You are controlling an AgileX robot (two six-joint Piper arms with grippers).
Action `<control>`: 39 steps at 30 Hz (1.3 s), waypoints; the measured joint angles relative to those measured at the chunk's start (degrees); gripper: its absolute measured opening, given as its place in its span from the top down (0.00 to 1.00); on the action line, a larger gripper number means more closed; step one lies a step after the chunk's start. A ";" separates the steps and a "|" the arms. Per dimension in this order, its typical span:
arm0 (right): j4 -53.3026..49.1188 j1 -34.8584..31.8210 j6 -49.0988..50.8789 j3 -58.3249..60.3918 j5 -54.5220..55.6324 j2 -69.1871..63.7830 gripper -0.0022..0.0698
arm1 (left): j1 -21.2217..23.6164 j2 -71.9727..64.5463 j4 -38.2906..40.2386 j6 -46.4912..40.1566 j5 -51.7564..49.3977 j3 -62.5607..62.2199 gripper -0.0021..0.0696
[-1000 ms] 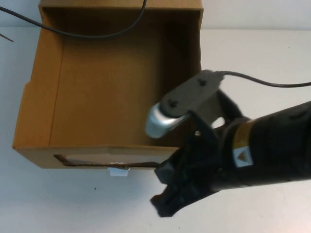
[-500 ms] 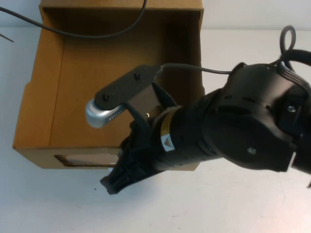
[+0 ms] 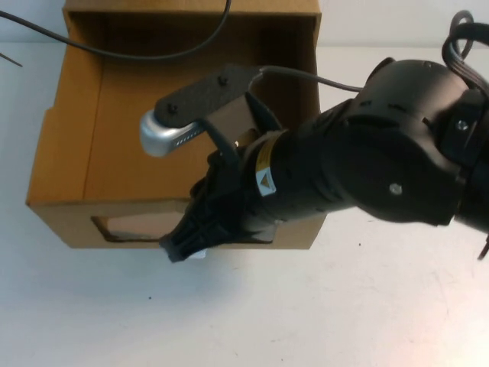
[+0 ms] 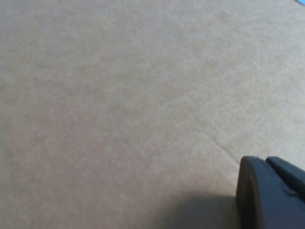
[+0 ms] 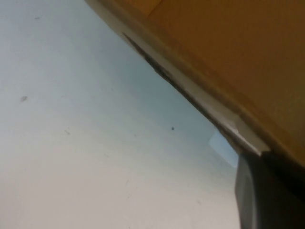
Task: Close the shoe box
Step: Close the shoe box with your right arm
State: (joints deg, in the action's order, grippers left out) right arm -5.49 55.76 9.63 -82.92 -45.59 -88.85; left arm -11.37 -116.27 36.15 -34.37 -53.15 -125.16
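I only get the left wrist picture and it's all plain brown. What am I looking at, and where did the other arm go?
Observer: The brown is cardboard. In the high view a shoe box drawer stands pulled out, open on top.
Operator: Is anything inside it?
Observer: No shoes show; only bare cardboard floor, with a black cable draped over the far end.
Operator: And the other arm?
Observer: The right pincer sits at the drawer's front wall, beside the clear window.
Operator: Is it touching the box?
Observer: Its tip overlaps the front wall; the right wrist view shows that wall right against the pincer. Contact seems likely, not certain. Your left pincer shows only in your view.
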 joint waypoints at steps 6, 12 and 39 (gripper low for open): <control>0.89 -4.86 -0.14 0.00 2.35 -0.25 0.99 | 0.00 0.00 0.00 0.00 0.04 0.00 0.97; 2.14 -9.24 -0.14 0.00 7.64 -0.73 0.99 | 0.00 0.00 0.00 0.00 0.04 0.00 0.97; 17.70 -17.09 -13.25 -22.19 7.49 -15.71 0.99 | 0.71 -0.43 1.67 0.44 -2.38 -2.05 0.97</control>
State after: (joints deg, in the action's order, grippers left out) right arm 12.21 38.66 -3.62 -105.10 -38.10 -104.56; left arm -10.66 -116.70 37.82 -33.94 -55.53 -127.21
